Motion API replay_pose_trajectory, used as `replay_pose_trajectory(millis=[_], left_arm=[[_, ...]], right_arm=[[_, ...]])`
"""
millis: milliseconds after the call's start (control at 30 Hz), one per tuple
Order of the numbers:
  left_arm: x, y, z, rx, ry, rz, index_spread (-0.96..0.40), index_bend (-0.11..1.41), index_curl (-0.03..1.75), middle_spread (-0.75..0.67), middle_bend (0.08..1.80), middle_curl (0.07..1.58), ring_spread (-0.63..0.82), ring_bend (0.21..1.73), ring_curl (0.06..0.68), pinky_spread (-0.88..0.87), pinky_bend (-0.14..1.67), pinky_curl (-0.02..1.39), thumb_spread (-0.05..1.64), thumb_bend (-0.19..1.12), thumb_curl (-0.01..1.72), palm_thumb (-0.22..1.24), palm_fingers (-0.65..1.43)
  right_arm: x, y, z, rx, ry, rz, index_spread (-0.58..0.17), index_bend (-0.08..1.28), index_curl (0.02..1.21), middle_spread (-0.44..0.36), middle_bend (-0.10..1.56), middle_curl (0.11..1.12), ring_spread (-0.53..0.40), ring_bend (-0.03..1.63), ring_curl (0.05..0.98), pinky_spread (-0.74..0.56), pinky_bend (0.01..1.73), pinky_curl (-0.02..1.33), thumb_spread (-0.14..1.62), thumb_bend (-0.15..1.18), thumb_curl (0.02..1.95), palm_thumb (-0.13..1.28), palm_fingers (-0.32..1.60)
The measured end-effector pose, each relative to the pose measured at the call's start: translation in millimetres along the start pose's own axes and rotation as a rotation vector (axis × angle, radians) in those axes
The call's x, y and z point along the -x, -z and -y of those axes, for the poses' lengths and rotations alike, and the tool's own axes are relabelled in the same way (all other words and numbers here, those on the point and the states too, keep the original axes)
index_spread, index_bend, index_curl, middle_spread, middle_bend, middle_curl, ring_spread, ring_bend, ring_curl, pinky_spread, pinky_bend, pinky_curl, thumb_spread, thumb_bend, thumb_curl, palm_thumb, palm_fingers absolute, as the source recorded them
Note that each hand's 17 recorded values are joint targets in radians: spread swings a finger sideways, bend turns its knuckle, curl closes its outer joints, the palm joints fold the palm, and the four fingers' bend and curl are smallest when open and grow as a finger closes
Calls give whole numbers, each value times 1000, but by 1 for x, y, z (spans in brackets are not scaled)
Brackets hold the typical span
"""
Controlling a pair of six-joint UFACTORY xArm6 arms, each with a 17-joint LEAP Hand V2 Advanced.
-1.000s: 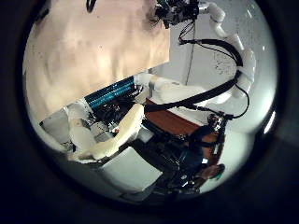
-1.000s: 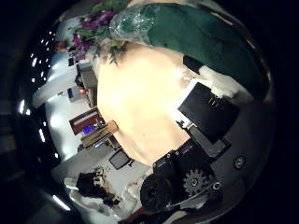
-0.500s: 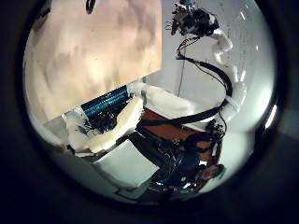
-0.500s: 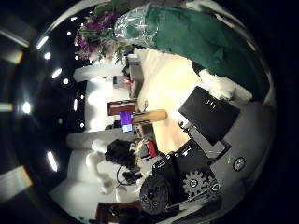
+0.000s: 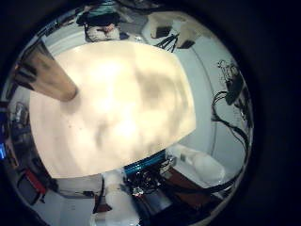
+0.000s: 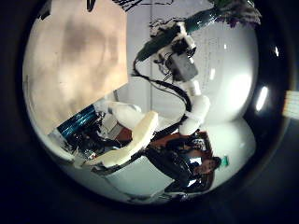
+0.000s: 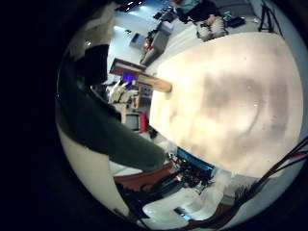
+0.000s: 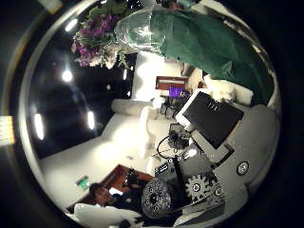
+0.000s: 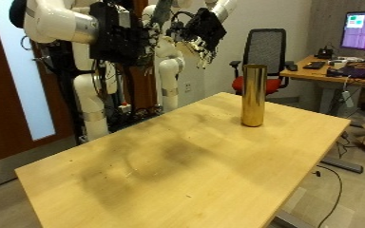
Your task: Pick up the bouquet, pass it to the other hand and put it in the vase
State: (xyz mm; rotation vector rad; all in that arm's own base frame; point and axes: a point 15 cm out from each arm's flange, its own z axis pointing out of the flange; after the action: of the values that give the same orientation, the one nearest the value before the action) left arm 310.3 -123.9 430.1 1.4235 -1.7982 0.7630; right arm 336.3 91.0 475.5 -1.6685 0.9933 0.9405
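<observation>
Outside view: vase (image 9: pixel 252 94) waits upright while the right hand (image 6: pixel 177 58) curls its fingers round the bouquet (image 8: pixel 190 38) (flowers beyond the fingertips), seemingly lifted for 1 handover to the slack-fingered, empty left hand (image 6: pixel 126 140).

A gold vase (image 9: pixel 252 94) stands on the pale wooden table (image 9: pixel 170 180).

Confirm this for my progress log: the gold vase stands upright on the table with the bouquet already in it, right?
Not quite. The gold vase stands upright on the table, but the outside view shows nothing in it. The bouquet is held in the right hand, as the right thumb side palm view shows.
</observation>
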Motion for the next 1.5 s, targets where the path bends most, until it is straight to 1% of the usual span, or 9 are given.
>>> replay_pose_trajectory(millis=[367, 500, 667, 1000, 1200, 1267, 1367, 1467, 1500], left_arm=[[-31, 12, 9, -54, -50, -217, 254, 151, 269, 361, 224, 340, 459, 622, 198, 430, 306, 321, 855, -36, 305, 248, 153], [-38, 19, 9, -53, -59, -264, 265, 153, 267, 388, 224, 338, 467, 637, 197, 438, 317, 320, 826, -37, 312, 248, 147], [-40, 27, 12, -43, -69, -323, 268, 151, 265, 414, 233, 337, 472, 648, 194, 444, 325, 319, 810, -37, 318, 243, 141], [-56, 21, 0, 64, -76, -423, 291, 156, 267, 425, 268, 340, 488, 647, 182, 452, 320, 312, 778, -36, 330, 273, 144], [-60, 14, 3, 89, -46, -449, 293, 144, 258, 280, 402, 378, 465, 649, 176, 424, 290, 301, 781, -34, 335, 315, 229], [-60, 11, 2, 99, -36, -451, 251, 142, 256, 118, 552, 438, 355, 674, 179, 353, 273, 296, 790, -29, 338, 353, 333], [-60, 10, 1, 100, -29, -457, 217, 154, 259, 20, 628, 480, 263, 694, 181, 295, 277, 297, 800, -28, 339, 385, 350], [-64, 9, 3, 102, -14, -468, 148, 138, 245, -151, 834, 604, -45, 827, 212, 79, 389, 317, 827, -21, 343, 458, 507], [-65, 10, 4, 98, -13, -476, 136, 137, 239, -178, 855, 622, -95, 854, 218, 31, 424, 322, 831, -19, 344, 473, 523]], right_arm=[[1, -62, -22, 172, 98, 75, -310, 1009, 1099, -139, 1352, 826, -194, 1432, 680, -237, 1127, 1014, 216, -17, 966, 1203, 1097], [-4, -74, -31, 232, 108, 52, -308, 1010, 1099, -139, 1351, 827, -194, 1429, 682, -243, 1116, 1035, 218, -15, 973, 1205, 1099], [-20, -74, -31, 241, 103, -26, -307, 1011, 1098, -139, 1351, 828, -196, 1423, 686, -248, 1107, 1054, 223, -16, 978, 1205, 1097], [-18, -115, -26, 306, 166, -89, -298, 1009, 1105, -140, 1343, 831, -200, 1419, 695, -247, 1083, 1097, 225, -16, 986, 1207, 1094], [-16, -127, -27, 327, 170, -91, -298, 1001, 1110, -141, 1343, 833, -200, 1417, 700, -251, 1065, 1116, 223, -17, 986, 1208, 1092], [-16, -129, -26, 326, 175, -96, -298, 998, 1113, -141, 1346, 835, -201, 1415, 701, -252, 1060, 1123, 222, -17, 986, 1208, 1093], [-15, -131, -25, 326, 180, -102, -298, 996, 1115, -141, 1346, 837, -201, 1414, 703, -254, 1055, 1129, 222, -17, 986, 1208, 1094], [-19, -129, -27, 334, 177, -120, -298, 995, 1117, -142, 1345, 838, -201, 1413, 704, -256, 1052, 1135, 222, -17, 986, 1208, 1095], [-21, -128, -27, 335, 176, -132, -299, 994, 1117, -142, 1344, 839, -201, 1412, 704, -256, 1051, 1136, 222, -17, 986, 1208, 1095]])
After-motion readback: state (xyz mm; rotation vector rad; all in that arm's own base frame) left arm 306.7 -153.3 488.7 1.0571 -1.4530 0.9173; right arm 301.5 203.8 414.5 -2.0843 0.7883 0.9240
